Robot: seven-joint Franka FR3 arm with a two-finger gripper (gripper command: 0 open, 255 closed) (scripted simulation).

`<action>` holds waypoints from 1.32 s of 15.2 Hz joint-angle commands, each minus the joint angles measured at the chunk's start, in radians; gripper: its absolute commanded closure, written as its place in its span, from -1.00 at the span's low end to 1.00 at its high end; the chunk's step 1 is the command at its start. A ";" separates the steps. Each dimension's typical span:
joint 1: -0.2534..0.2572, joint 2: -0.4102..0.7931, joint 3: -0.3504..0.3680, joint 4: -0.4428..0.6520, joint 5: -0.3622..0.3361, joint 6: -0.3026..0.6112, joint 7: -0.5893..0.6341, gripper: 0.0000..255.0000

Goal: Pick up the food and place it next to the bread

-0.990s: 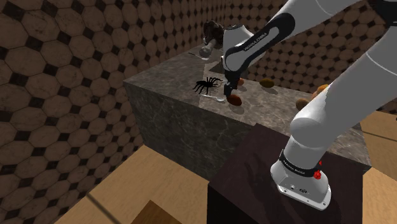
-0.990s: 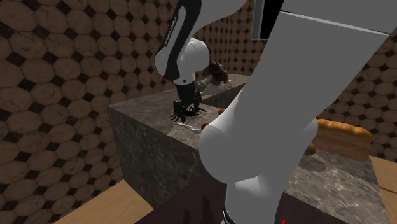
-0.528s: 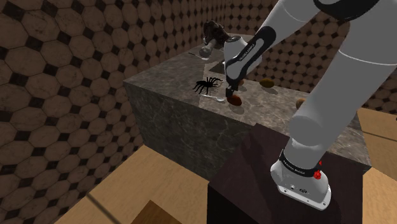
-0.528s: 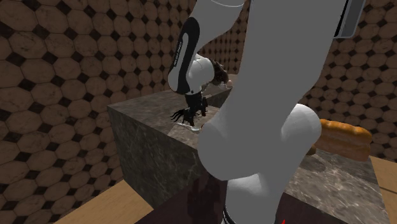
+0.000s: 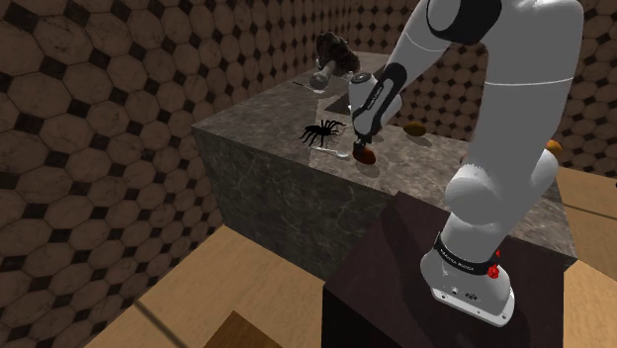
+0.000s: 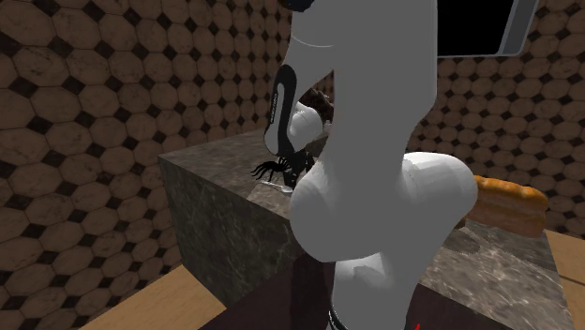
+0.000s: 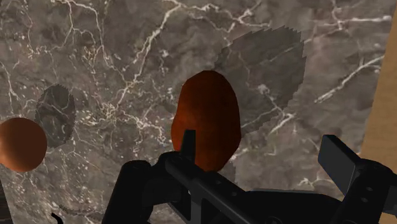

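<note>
A reddish-brown, egg-shaped food item (image 7: pixel 205 121) lies on the dark marble counter (image 5: pixel 257 124); in the shoulder view the food (image 5: pixel 365 156) sits near the counter's front edge. My black gripper (image 5: pixel 362 145) hangs just above it. In the wrist view the gripper (image 7: pixel 264 156) is open, and the food lies by one fingertip (image 7: pixel 188 141) rather than centred between the two. The orange-brown bread loaf (image 6: pixel 506 202) rests at the far right of the counter in the second exterior view, and its tip (image 5: pixel 554 146) peeks out behind the arm.
A black spider figure (image 5: pixel 321 131) sits on the counter beside the food. A smaller brown food piece (image 5: pixel 414 129) lies further back and shows as an orange piece (image 7: pixel 22 143) in the wrist view. A dark rounded object (image 5: pixel 331 54) stands at the counter's back. Tiled walls enclose the counter.
The arm's upper links have risen more upright in the shoulder view and the forearm has steepened. The gripper has stayed over the reddish-brown food, slightly lower.
</note>
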 commanded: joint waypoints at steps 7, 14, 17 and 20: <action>-0.034 0.190 -0.038 0.120 -0.034 0.094 0.002 -1.00; -0.040 0.242 -0.044 0.142 -0.039 0.128 0.009 -1.00; -0.040 0.242 -0.044 0.142 -0.039 0.128 0.009 -1.00; -0.040 0.242 -0.044 0.141 -0.039 0.128 0.009 1.00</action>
